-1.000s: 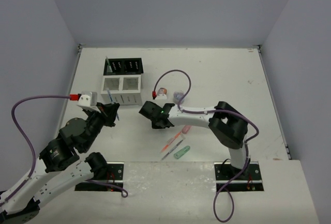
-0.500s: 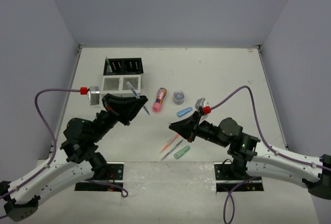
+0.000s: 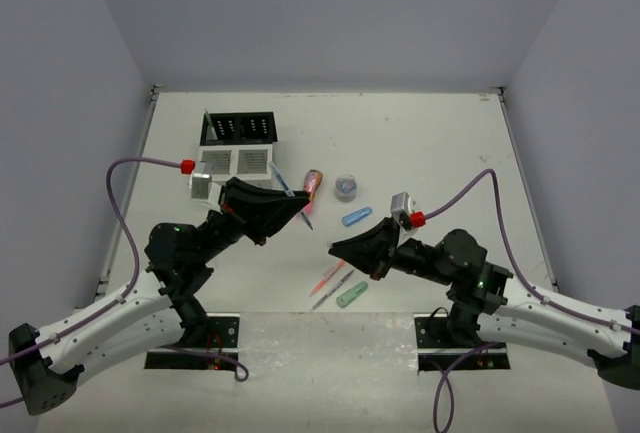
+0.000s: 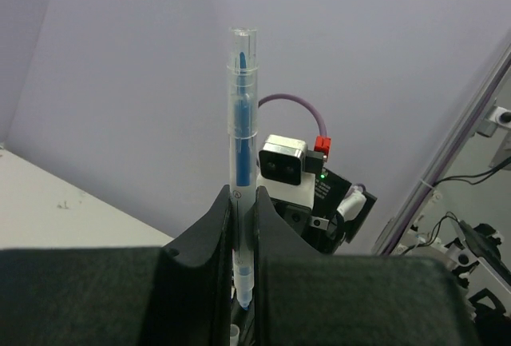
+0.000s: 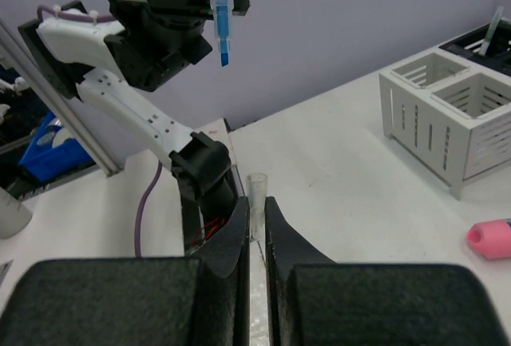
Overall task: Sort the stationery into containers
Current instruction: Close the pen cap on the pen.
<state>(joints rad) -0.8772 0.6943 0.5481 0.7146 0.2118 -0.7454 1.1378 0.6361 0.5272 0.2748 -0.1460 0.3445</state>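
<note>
The left gripper is clamped tight on a blue pen, most of whose barrel stands out past the fingertips. The right gripper is closed as well, nipping a small clear cap whose open end pokes out just beyond its tips, while the pen's end hangs above and ahead of those jaws. The organiser's white slatted box sits well off to the right of the right jaws, and the pink tube lies nearer on that same side.
</note>
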